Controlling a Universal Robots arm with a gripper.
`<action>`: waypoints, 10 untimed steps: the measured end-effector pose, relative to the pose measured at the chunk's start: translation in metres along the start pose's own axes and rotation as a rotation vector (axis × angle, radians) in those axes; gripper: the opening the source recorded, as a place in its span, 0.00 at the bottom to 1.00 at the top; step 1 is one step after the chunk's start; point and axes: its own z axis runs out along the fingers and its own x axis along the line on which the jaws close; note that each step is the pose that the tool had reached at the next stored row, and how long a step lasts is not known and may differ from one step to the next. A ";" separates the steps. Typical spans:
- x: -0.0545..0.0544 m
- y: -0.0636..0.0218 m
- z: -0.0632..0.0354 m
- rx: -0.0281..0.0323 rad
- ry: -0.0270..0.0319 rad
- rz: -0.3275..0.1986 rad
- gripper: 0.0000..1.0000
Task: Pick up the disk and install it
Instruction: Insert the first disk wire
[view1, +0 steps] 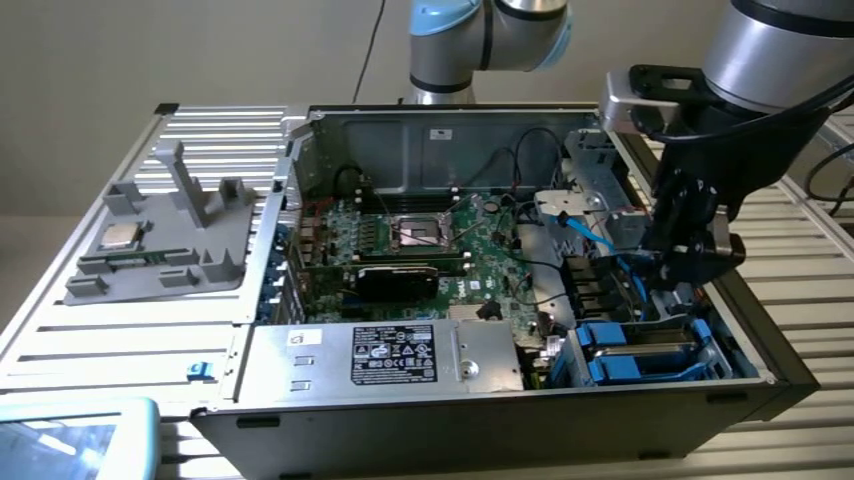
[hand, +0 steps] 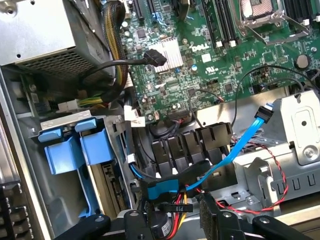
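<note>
**A:** What fills the scene?

**B:** A slatted silver metal counter. An open black tower computer case lies on it with its broad green motherboard bare inside.

**A:** And the large grey metal box with the black label?

**B:** That sits against the case's near wall. It isn't the task's thing.

**A:** Where is the flat rectangular silver-grey disk in its bright blue plastic frame?

**B:** In the bay at the case's near corner, on the exterior view's right, just beside the grey box. The wrist view shows the disk end-on, with its blue tabs at the bay's mouth.

**A:** And the black pincer?

**B:** It hangs over that side of the case, near the disk but apart from it. In the wrist view the pincer is released and grasps nothing. Between its spread fingers I see cables lying below.

**A:** How far along is the job?

**B:** I judge the picking up and placing are done, since the disk looks seated. I can't tell whether it is latched. A thin light-blue flat cable runs near the pincer, and its plug looks unattached.
</note>
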 end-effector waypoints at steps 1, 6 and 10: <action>-0.001 0.0004 0.0010 0.0005 0.0017 0.000 0.50; -0.003 0.0017 0.0029 0.0026 0.0084 0.002 0.42; -0.003 0.0034 0.0029 0.0032 0.0104 0.005 0.38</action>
